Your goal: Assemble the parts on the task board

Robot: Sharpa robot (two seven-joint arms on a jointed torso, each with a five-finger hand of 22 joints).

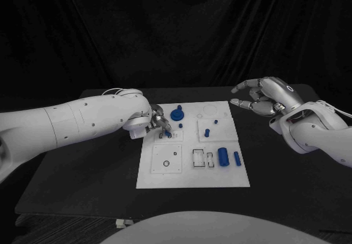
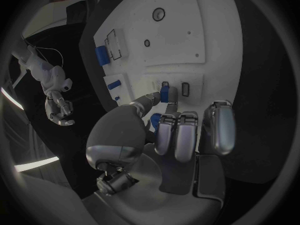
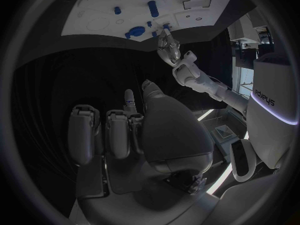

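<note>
The white task board (image 1: 192, 179) lies in the middle of the black table. My left hand (image 1: 156, 123) hovers over the board's left middle, and its thumb and a finger pinch a small blue peg (image 1: 168, 134) just above the plate. In the left wrist view the peg (image 2: 164, 92) stands between the fingertips next to a small rectangular slot (image 2: 185, 88). My right hand (image 1: 264, 96) hangs in the air beyond the board's far right corner, fingers apart and holding nothing. The right wrist view shows the left hand (image 3: 167, 41) with the peg (image 3: 165, 30) at the board's edge.
A round blue gear piece (image 1: 177, 113) and short blue pegs (image 1: 207, 133) stand on the board's far half. A thick blue cylinder (image 1: 223, 156) and a thinner one (image 1: 237, 158) lie near the right edge. A black ring (image 1: 166, 163) sits on the near left panel.
</note>
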